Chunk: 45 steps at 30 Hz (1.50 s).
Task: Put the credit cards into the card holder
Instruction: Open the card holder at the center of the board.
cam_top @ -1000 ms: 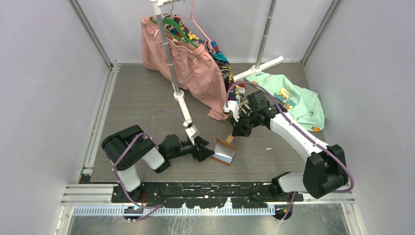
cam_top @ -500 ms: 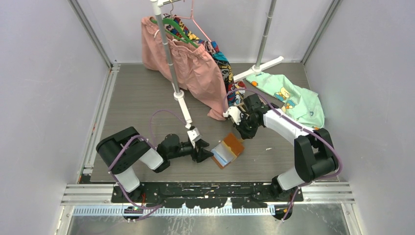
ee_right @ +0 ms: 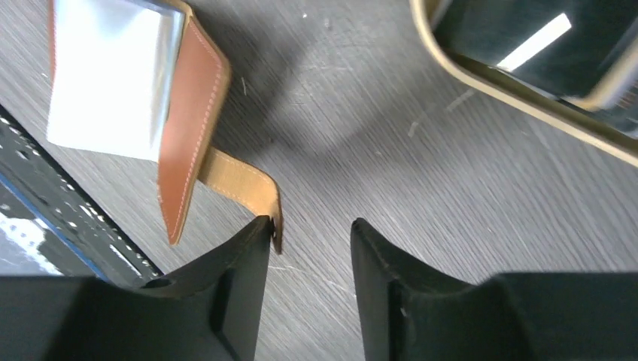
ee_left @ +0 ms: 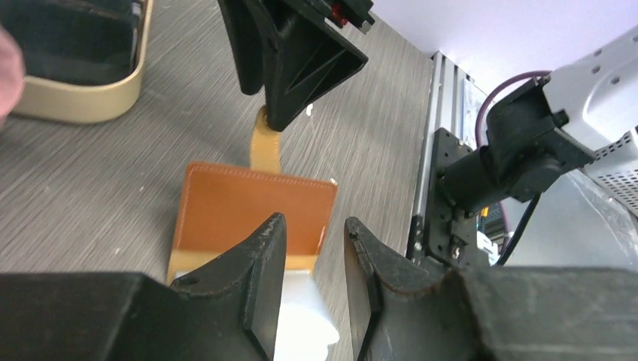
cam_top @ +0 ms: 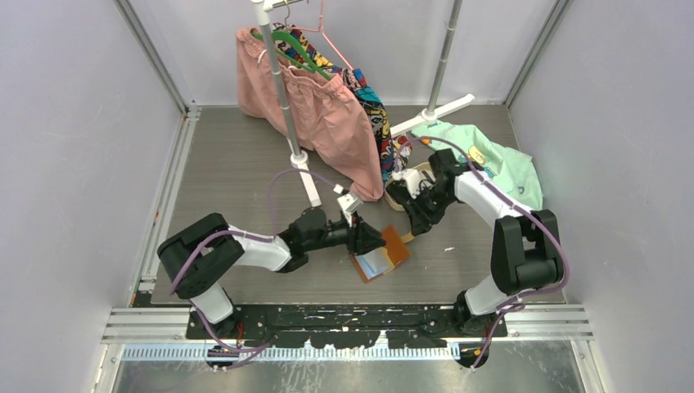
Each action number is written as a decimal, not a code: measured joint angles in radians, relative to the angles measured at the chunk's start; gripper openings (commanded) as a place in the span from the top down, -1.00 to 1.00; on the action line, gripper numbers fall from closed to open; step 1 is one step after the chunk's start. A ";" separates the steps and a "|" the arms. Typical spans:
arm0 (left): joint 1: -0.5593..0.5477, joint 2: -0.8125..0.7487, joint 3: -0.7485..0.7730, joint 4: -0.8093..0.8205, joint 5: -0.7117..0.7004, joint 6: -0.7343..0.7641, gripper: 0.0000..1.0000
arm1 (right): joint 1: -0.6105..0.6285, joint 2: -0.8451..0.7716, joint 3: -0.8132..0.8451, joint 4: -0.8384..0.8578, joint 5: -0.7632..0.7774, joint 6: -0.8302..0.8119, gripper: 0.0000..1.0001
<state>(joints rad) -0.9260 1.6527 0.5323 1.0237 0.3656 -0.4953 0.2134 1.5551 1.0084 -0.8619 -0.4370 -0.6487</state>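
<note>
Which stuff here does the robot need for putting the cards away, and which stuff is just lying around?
For the job:
card holder
credit cards, dark, lying in the beige tray

Just lying about:
pink shorts
green cartoon shirt
patterned clothes
green hanger
white rack poles

One overhead, two close wrist views on card holder [ee_left: 256, 203]

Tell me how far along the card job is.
Early. Done: the wallet lies open on the table. In hand: the left gripper hovers part-open above it, and the right gripper stands open at the strap. To do: dark cards sit in the tray; none is visibly in the wallet.
</note>
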 measured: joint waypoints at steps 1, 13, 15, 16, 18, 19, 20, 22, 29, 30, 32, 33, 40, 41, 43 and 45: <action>-0.009 0.002 0.040 -0.046 -0.006 -0.003 0.33 | -0.021 -0.009 0.008 -0.005 -0.016 0.005 -0.08; -0.061 0.240 0.255 -0.309 -0.078 -0.048 0.41 | -0.100 -0.228 0.048 -0.082 -0.355 0.002 0.12; -0.061 0.267 0.272 -0.337 -0.090 -0.051 0.40 | -0.097 -0.229 0.036 -0.101 -0.434 -0.043 0.25; -0.061 0.273 0.280 -0.343 -0.092 -0.052 0.41 | -0.095 -0.228 0.026 -0.106 -0.458 -0.063 0.32; -0.061 0.285 0.309 -0.357 -0.102 -0.056 0.41 | -0.091 -0.228 -0.003 -0.113 -0.492 -0.102 0.45; -0.061 0.288 0.318 -0.360 -0.108 -0.057 0.41 | -0.090 -0.228 -0.021 -0.106 -0.497 -0.113 0.52; -0.061 0.289 0.322 -0.361 -0.117 -0.059 0.40 | -0.088 -0.228 -0.047 -0.091 -0.492 -0.117 0.58; -0.061 0.286 0.318 -0.361 -0.132 -0.066 0.38 | -0.084 -0.223 -0.083 -0.062 -0.467 -0.117 0.65; -0.061 0.131 0.196 -0.365 -0.168 -0.066 0.27 | 0.004 -0.132 -0.149 0.090 -0.236 -0.090 0.71; -0.061 0.092 0.175 -0.363 -0.173 -0.064 0.23 | 0.023 -0.113 -0.148 0.105 -0.206 -0.083 0.71; -0.061 0.008 0.129 -0.360 -0.188 -0.058 0.18 | 0.063 -0.072 -0.146 0.127 -0.146 -0.068 0.72; -0.060 -0.033 0.103 -0.359 -0.194 -0.054 0.17 | 0.081 -0.049 -0.142 0.133 -0.112 -0.055 0.72; -0.019 -0.200 -0.057 -0.354 -0.197 -0.111 0.12 | 0.104 -0.010 -0.115 0.143 -0.027 -0.032 0.49; -0.013 -0.200 -0.073 -0.349 -0.193 -0.133 0.11 | 0.103 -0.018 -0.115 0.138 -0.047 -0.048 0.34; -0.003 -0.195 -0.103 -0.335 -0.187 -0.179 0.10 | 0.106 -0.056 -0.126 0.122 -0.101 -0.104 -0.01; -0.001 -0.181 -0.117 -0.313 -0.182 -0.219 0.09 | 0.126 -0.126 -0.161 0.123 -0.152 -0.184 -0.39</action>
<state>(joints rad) -0.9268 1.4719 0.4149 0.7109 0.1837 -0.7143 0.3389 1.4296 0.8478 -0.7387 -0.5888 -0.8330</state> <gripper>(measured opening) 0.448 0.475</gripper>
